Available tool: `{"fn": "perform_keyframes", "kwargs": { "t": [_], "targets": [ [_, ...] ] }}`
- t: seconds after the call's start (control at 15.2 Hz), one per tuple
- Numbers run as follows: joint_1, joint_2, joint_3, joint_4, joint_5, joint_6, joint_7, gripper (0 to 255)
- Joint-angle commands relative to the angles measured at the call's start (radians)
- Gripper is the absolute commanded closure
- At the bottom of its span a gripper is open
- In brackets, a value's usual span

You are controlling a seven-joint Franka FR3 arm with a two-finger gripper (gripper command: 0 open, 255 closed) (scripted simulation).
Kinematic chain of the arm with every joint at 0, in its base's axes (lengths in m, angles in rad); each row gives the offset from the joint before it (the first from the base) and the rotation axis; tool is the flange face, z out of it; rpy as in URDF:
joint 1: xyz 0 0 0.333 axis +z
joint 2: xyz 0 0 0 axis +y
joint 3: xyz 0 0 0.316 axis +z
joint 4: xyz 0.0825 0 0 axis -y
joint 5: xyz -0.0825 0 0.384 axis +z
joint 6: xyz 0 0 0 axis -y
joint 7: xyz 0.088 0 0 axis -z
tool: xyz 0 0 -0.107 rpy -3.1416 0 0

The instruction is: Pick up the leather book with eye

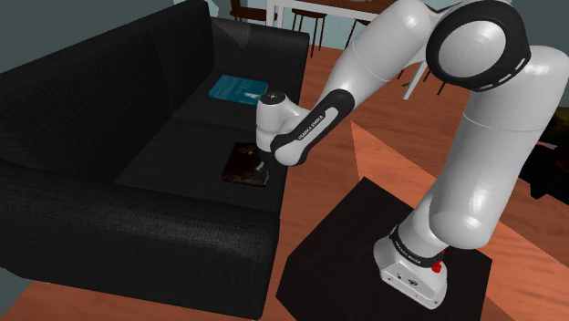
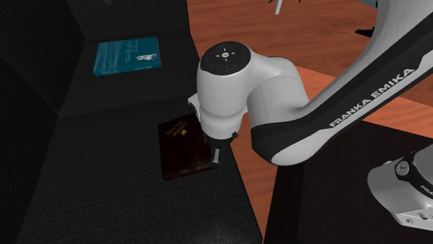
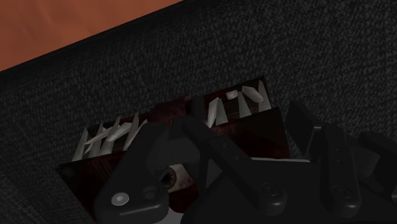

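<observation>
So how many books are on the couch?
2. A dark brown book lies beneath the pincer; a teal book lies farther along the couch. The arm may hide others.

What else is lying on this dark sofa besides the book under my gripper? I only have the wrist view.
Observer: One more, a teal book. It lies flat on the sofa seat farther along, well apart from the dark brown book.
Operator: Which part of the dark brown book is the gripper at?
Observer: In the second exterior view, the gripper is down at the dark brown book's edge nearest the seat's front, on the side toward the orange-brown floor.
</observation>
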Motion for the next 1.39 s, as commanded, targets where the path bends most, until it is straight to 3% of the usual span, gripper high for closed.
{"fn": "perform_keyframes", "kwargs": {
  "t": [0.0, 1.32],
  "targets": [
    [0.000, 0.002, 0.000, 0.000, 0.000, 0.001, 0.001, 255],
    [-0.019, -0.178, 0.035, 0.013, 0.094, -0.186, -0.082, 255]
  ]
}}
